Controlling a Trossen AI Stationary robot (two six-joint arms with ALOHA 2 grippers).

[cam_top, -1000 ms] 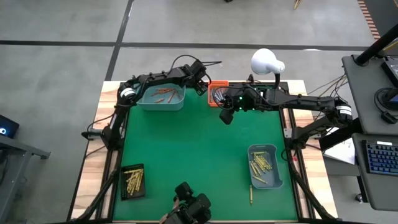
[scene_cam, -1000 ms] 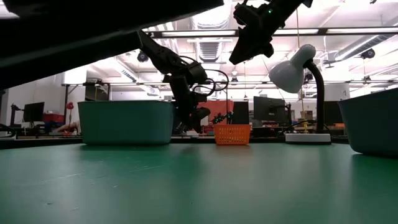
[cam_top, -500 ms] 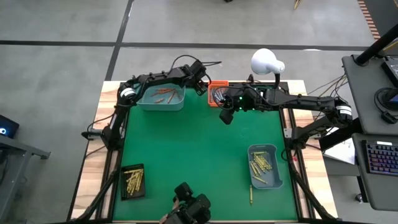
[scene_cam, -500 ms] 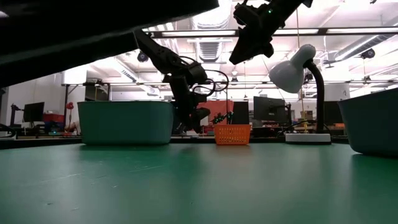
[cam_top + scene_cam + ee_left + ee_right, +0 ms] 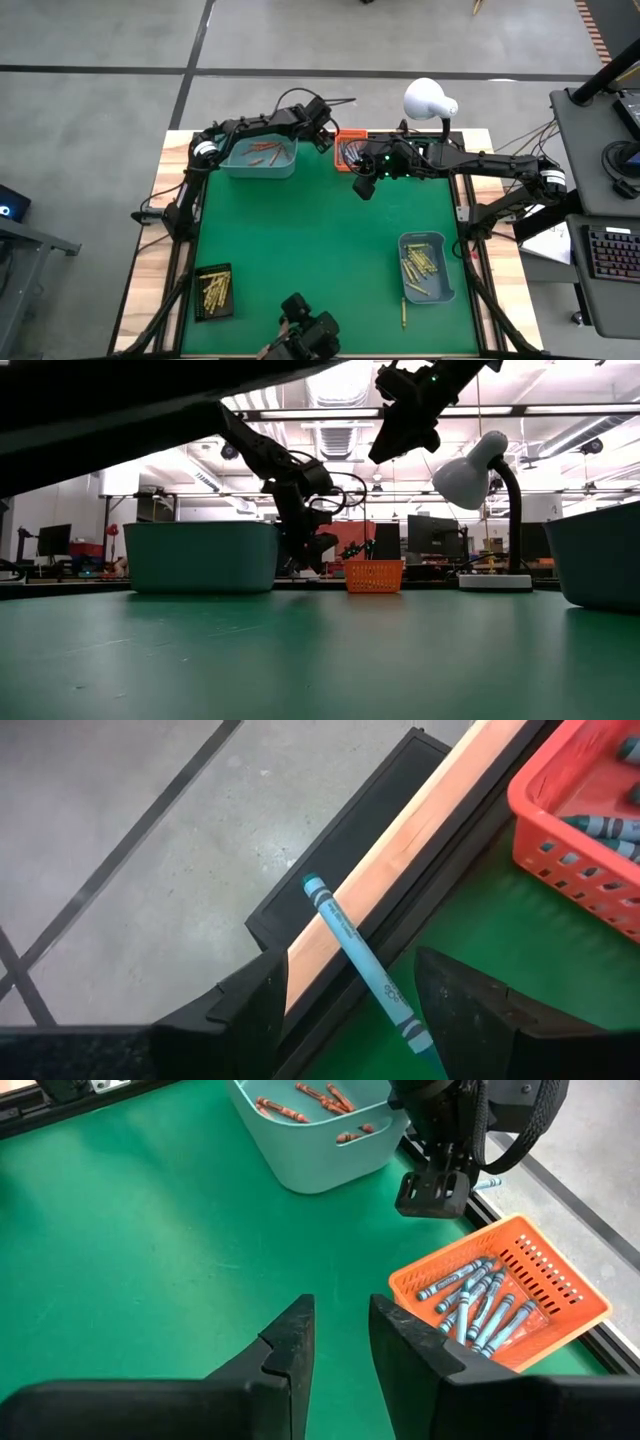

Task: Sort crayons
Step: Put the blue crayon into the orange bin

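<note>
A blue crayon (image 5: 360,960) lies slanting across the black rail and wooden strip (image 5: 400,850) at the table's far edge, beside the orange basket (image 5: 350,152) of blue crayons (image 5: 480,1305). My left gripper (image 5: 345,978) is open and low there, one finger on either side of the crayon without touching it. The crayon's near end is cut off by the picture's edge. My right gripper (image 5: 340,1315) hangs open with nothing between its fingers, high above the green mat just on the near side of the basket (image 5: 363,188).
A teal bin (image 5: 262,158) with orange-red crayons stands at the far left, right beside my left arm. A second teal bin (image 5: 425,266) with yellow crayons is at the near right, and a black tray (image 5: 213,291) at the near left. One crayon (image 5: 404,312) lies loose. A white lamp (image 5: 428,100) stands at the far edge.
</note>
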